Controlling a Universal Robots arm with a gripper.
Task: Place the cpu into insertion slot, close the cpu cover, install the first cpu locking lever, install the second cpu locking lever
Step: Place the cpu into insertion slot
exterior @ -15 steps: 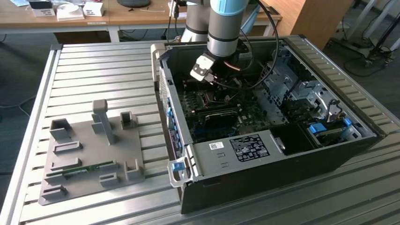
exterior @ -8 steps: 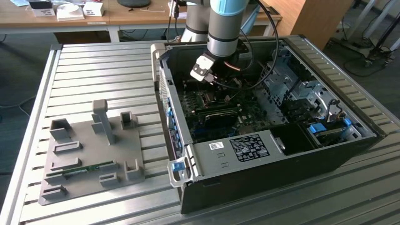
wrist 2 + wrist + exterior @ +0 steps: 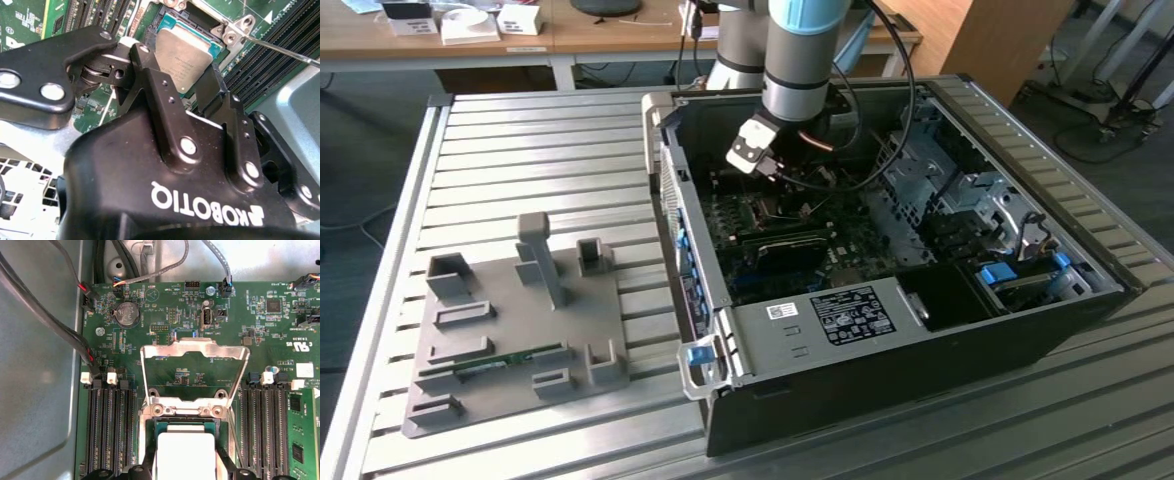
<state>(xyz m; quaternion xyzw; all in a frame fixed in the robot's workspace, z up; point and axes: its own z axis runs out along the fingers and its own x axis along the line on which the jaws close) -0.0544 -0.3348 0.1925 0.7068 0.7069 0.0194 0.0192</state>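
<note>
My gripper (image 3: 781, 165) reaches down into the open computer case (image 3: 1067, 330). Its black fingers (image 3: 150, 70) are shut on two opposite edges of the cpu (image 3: 184, 52), a flat square chip with a silvery top and a green rim. In both wrist views the cpu (image 3: 186, 452) sits at the insertion slot (image 3: 162, 426); I cannot tell whether it is fully seated. The cpu cover (image 3: 195, 347), a silvery frame, stands flipped open beyond the slot, over the green board. A thin metal lever (image 3: 280, 50) runs past the slot's corner.
Long black memory slots (image 3: 107, 430) flank the socket on both sides. Cables (image 3: 75, 335) run along the case wall. On the exterior view's left, a grey fixture plate (image 3: 520, 320) lies on the slatted metal table (image 3: 520, 140). Drive bays (image 3: 961, 190) fill the case's right end.
</note>
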